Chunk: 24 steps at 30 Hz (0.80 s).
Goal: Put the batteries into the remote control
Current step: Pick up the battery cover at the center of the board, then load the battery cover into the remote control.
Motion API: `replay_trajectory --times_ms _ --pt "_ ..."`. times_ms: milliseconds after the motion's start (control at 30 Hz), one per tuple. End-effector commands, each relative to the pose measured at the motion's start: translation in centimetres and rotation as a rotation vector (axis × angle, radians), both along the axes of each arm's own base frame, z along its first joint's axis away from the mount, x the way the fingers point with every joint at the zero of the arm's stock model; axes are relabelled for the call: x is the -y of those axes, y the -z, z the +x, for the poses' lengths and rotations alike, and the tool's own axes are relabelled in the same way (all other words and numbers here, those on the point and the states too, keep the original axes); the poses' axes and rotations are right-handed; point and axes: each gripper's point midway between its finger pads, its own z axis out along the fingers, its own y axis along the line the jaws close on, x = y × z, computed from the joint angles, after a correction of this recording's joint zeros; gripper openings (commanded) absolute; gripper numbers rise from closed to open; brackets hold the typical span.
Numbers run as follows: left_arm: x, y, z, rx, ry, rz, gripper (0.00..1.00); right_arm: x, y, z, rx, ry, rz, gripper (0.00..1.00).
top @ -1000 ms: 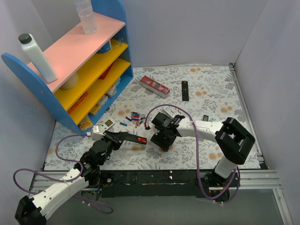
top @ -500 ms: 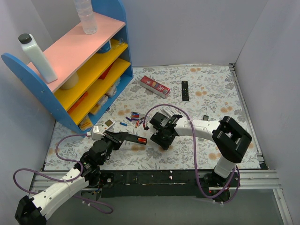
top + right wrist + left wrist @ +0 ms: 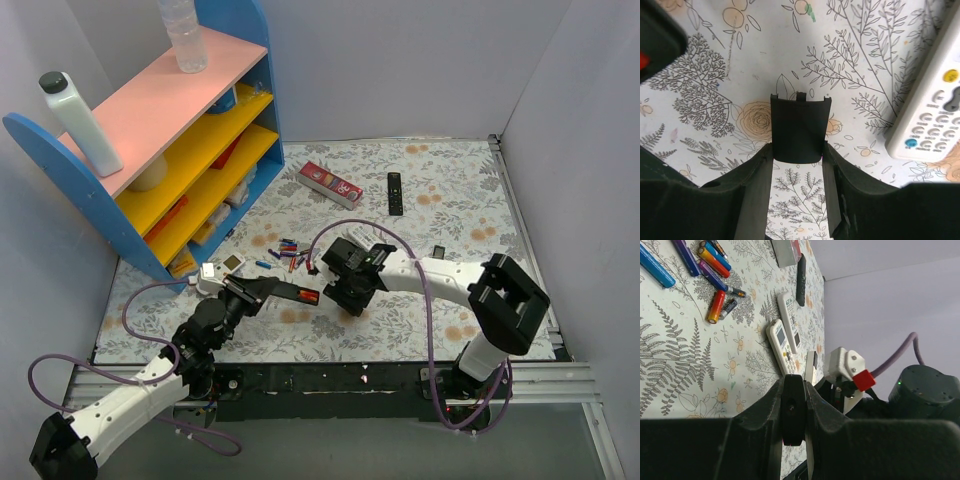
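My left gripper (image 3: 283, 291) is shut on the slim remote control (image 3: 303, 296). From above the remote looks dark with a red tip. In the left wrist view it sits end-on between the jaws (image 3: 792, 410), plain black. My right gripper (image 3: 348, 293) is just right of that tip, shut on a black battery cover (image 3: 797, 127) low over the mat. The remote's red-marked end shows at the upper left of the right wrist view (image 3: 655, 35). The batteries (image 3: 288, 255), with red, blue and dark wraps, lie loose on the mat behind both grippers; they also show in the left wrist view (image 3: 710, 270).
Two wider white remotes (image 3: 782, 345) lie by the right arm; one shows in the right wrist view (image 3: 935, 100). A black remote (image 3: 394, 192) and a red box (image 3: 330, 183) lie farther back. A blue shelf (image 3: 150, 150) stands at the left. A small white device (image 3: 232, 263) lies near it.
My left gripper has risen slightly with the remote. The right arm has shifted a little; its gripper stays over the same spot.
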Motion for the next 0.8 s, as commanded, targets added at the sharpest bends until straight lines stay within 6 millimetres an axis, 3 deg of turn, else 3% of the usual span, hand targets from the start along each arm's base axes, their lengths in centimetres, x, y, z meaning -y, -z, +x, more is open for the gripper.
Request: replay_trajectory --times_ms 0,200,500,767 --pt "-0.3 5.1 -1.1 -0.053 0.027 0.052 0.00 -1.0 -3.6 0.7 0.066 -0.026 0.079 0.35" --pt "0.4 4.5 -1.3 -0.024 0.069 0.037 0.00 -1.5 -6.5 0.7 0.104 -0.070 0.152 0.35" --pt "1.3 3.8 -1.7 -0.004 0.117 0.014 0.00 -3.2 -12.4 0.0 0.163 -0.176 0.325 0.35" --pt "1.8 2.9 -1.9 -0.003 0.141 -0.036 0.00 -4.9 -14.3 -1.4 0.136 -0.277 0.391 0.35"
